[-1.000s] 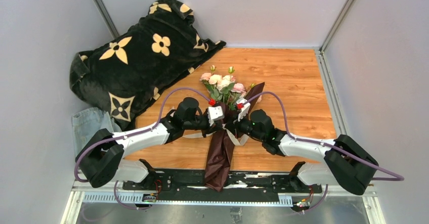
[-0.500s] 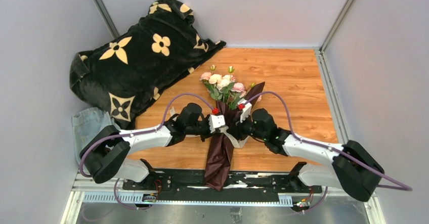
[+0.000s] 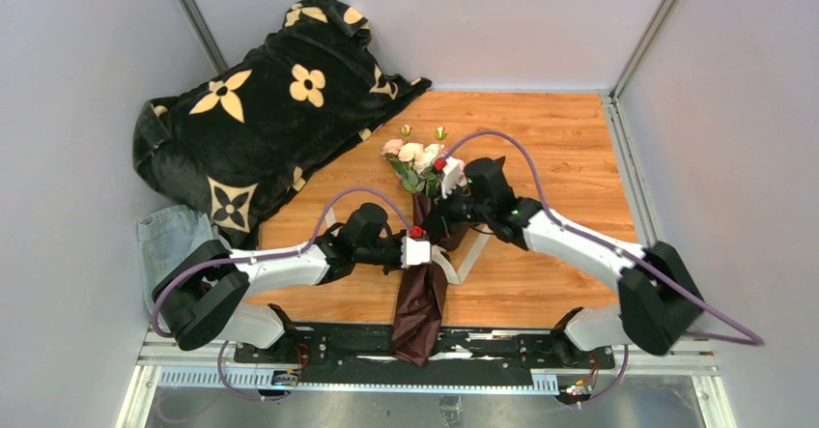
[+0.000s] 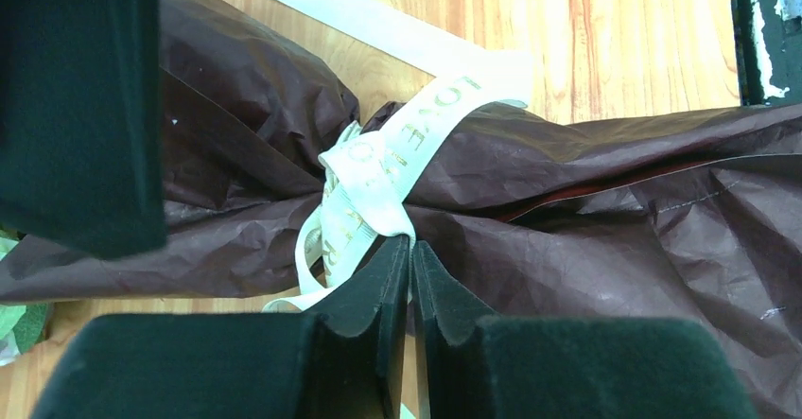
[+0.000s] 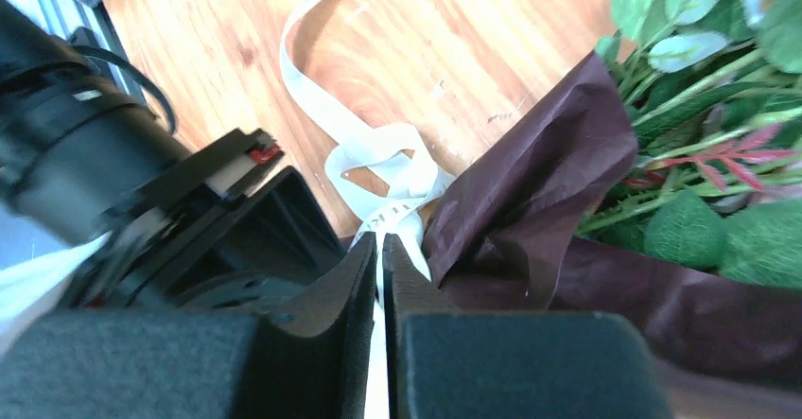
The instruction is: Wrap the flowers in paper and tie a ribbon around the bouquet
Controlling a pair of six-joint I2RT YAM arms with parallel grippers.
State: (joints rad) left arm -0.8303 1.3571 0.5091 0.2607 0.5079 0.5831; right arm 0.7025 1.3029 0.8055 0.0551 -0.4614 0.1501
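Obs: right gripper [image 5: 381,245] has swung toward 12 o'clock, pinching a strand of the ribbon [image 4: 378,168]. Left gripper [image 4: 410,251] clamps, seemingly, a ribbon strand beside the knot on the bouquet [image 3: 422,298]. Judged: knot tightening.

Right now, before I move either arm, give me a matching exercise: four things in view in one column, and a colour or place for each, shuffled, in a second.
Things:
1. ribbon
2. paper
3. blanket
4. denim cloth

Descriptions:
A. blue, bunched at the near left
B. cream with gold lettering, cinched in a knot
C. black with cream flower prints, far left corner
D. dark maroon, crinkled, gathered into a long cone

Pairs: 1-B, 2-D, 3-C, 4-A
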